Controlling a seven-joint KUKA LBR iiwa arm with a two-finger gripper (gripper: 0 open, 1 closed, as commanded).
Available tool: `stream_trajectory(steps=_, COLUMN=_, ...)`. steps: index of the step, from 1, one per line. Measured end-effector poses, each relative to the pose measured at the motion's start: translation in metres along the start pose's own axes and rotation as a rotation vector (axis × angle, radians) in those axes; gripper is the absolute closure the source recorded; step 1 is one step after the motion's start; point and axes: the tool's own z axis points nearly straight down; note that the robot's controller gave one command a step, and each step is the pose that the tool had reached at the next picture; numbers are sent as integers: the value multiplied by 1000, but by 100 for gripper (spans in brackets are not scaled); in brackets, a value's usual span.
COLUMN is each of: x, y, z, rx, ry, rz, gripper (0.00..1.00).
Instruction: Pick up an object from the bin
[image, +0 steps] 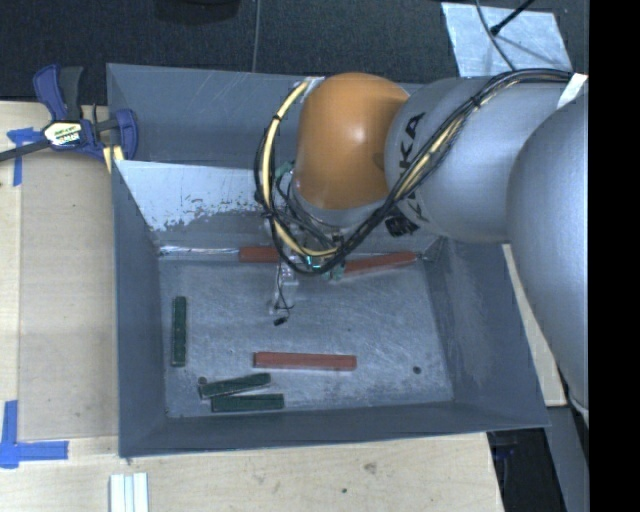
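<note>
My gripper (283, 302) hangs below the arm's wrist over the bare middle of the bin floor, with nothing seen in it. A flat red-brown stick (305, 361) lies just in front of it, a short way below its tip. Behind it, two red-brown sticks rest along the foot of the back wall, partly hidden by the wrist.
Two dark green sticks (233, 384) (247, 403) lie side by side near the front left corner. Another green stick (178, 330) lies lengthwise by the left wall. The arm and its orange cover hang over the back right of the bin.
</note>
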Motion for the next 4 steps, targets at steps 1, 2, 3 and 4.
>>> stream_trajectory(steps=1, x=106, y=-34, z=41, rx=0, ry=-5, rz=132, gripper=0)
stream_trajectory(steps=2, x=76, y=-79, z=87, rx=2, ry=-6, rz=42, gripper=0)
stream_trajectory(steps=3, x=75, y=-77, z=85, rx=-1, ry=-10, rz=42, gripper=100)
stream_trajectory(steps=4, x=85, y=-69, z=-68, rx=0, ry=-17, rz=-56, gripper=100)
